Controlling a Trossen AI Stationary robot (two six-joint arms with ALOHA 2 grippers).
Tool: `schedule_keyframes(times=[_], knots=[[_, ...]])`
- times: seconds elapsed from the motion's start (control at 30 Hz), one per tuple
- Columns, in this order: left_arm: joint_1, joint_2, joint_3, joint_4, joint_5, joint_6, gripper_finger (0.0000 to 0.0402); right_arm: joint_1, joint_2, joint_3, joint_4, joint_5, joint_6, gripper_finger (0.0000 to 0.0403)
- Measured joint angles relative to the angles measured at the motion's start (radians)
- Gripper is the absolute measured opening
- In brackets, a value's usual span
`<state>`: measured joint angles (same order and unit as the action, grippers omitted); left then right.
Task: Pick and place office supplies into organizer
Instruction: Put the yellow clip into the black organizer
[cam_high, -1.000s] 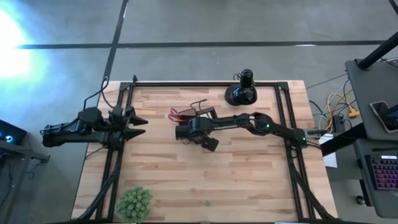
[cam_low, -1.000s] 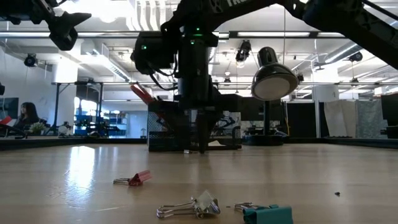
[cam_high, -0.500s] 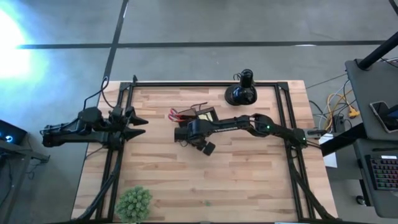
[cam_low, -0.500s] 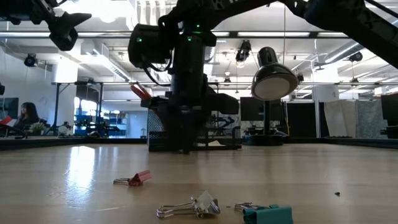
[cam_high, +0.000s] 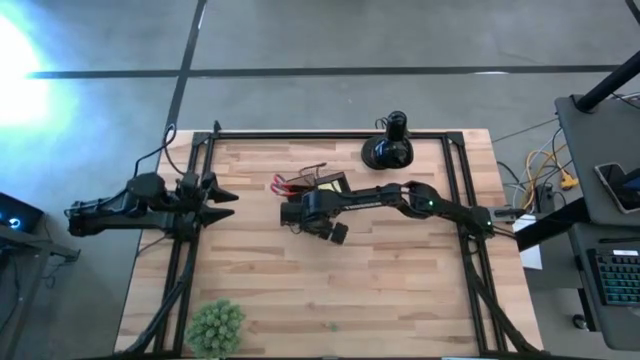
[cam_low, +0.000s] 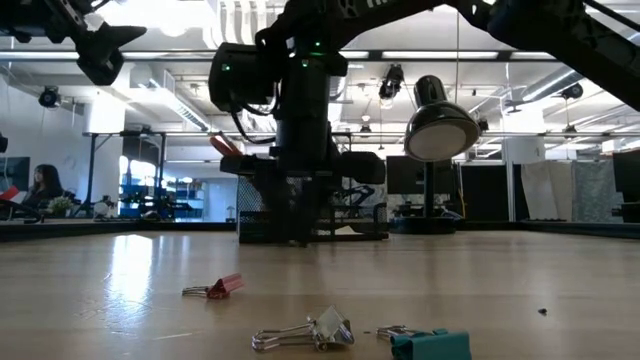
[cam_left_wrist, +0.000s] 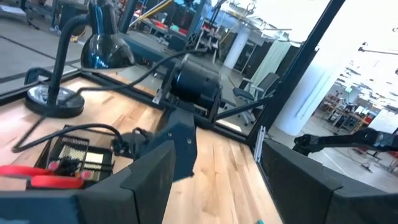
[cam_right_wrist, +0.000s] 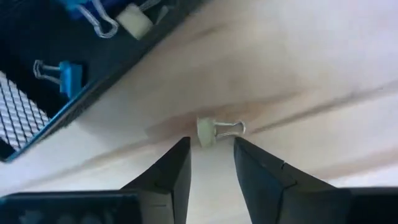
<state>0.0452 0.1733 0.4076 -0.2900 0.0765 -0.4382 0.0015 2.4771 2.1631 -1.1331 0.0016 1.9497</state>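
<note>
Right now we see the right gripper (cam_right_wrist: 211, 163) lowered over the light wooden slatted table (cam_high: 400, 290), just in front of the dark mesh rectangular organizer (cam_high: 325, 185). Its two dark fingers (cam_right_wrist: 168, 171) stand partly apart with a narrow gap between them and hold nothing. Seen from the right wrist, a small pale binder clip with silver wire handles (cam_right_wrist: 214, 130) lies flat on the wood directly ahead of that gap, just beyond the fingertips and not between them; we cannot tell whether the tips touch it. Beyond the clip is the organizer's dark edge, and inside it we make out a blue binder clip (cam_right_wrist: 65, 74) and another pale clip (cam_right_wrist: 134, 20).

From above, the red-handled scissors (cam_high: 285, 183) stick out of the organizer's left end, and a square yellow sticky-note pad (cam_high: 327, 187) sits in it. A black round-based desk lamp (cam_high: 388, 148) stands behind the organizer.

At table height we see more loose supplies near the front edge, well apart from the right gripper: a red binder clip (cam_low: 215, 288), a pale clip with wire handles (cam_low: 318, 331) and a teal clip (cam_low: 428, 345).

Meanwhile the left gripper (cam_high: 228, 202) hangs above the table's left edge with its fingers spread wide and empty. A green fuzzy plant ball (cam_high: 215, 326) rests at the front left corner.
</note>
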Motion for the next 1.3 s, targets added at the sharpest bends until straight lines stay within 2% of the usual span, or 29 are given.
schedule_keyframes(times=[0.07,0.23,0.43,0.57,0.67,0.83,1.0,1.3], knots=[[0.0,-0.002,0.0,-0.014,0.0,-0.001,0.0228,-0.002,0.0,0.013,-0.024,-0.005,-0.135,0.0118],[0.0,-0.015,0.0,-0.026,0.0,-0.001,0.0228,0.008,-0.004,0.07,-0.087,-0.004,-0.686,0.013],[0.0,-0.02,0.0,-0.026,0.0,-0.001,0.0228,0.035,-0.012,0.132,-0.092,-0.059,-1.518,0.0137],[0.0,-0.013,0.0,-0.026,-0.001,-0.001,0.0228,0.049,-0.012,0.14,-0.093,-0.061,-1.837,0.0135],[0.0,-0.011,0.0,-0.026,-0.002,-0.001,0.0228,0.05,-0.012,0.128,-0.092,-0.034,-1.937,0.0133],[0.0,-0.011,0.0,-0.026,-0.045,-0.001,0.0228,0.044,-0.012,0.064,-0.087,0.101,-1.991,0.0132],[0.0,-0.012,0.0,-0.026,-0.084,-0.001,0.0228,0.037,-0.012,-0.002,-0.056,0.097,-2.014,0.0132],[0.0,-0.011,0.0,-0.026,-0.093,-0.002,0.0228,0.038,-0.012,-0.008,0.028,0.096,-2.033,0.0132]])
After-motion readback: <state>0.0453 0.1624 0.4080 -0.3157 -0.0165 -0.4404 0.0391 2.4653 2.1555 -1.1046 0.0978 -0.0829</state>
